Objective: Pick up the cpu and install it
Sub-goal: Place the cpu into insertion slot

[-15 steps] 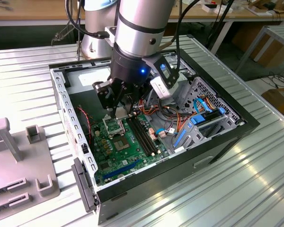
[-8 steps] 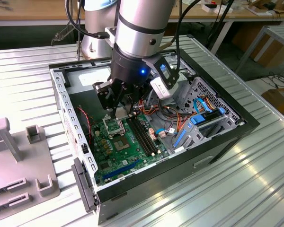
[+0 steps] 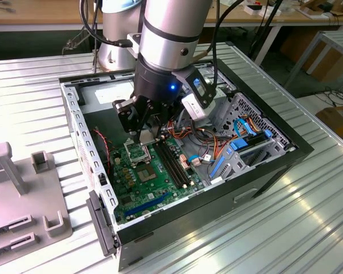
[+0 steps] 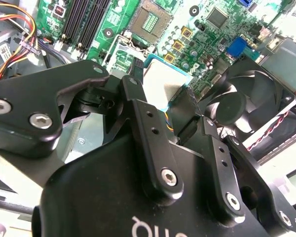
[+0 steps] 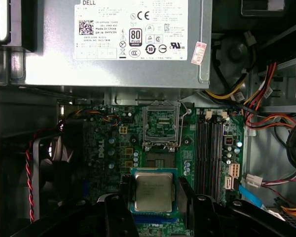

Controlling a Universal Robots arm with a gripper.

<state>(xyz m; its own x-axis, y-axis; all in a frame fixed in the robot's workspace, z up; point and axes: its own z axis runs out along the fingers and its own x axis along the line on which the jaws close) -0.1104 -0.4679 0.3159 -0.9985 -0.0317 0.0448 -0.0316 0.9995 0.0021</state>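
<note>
First wrist view: cpu [image 5: 153,191] between jaws

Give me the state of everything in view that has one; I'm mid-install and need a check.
cpu, gripped by two opposite edges, held over the motherboard, not seated.
pincer, shut on the cpu.
socket, open, no chip in it.
memory slots, empty.
computer case, lying flat, side open.
</note>
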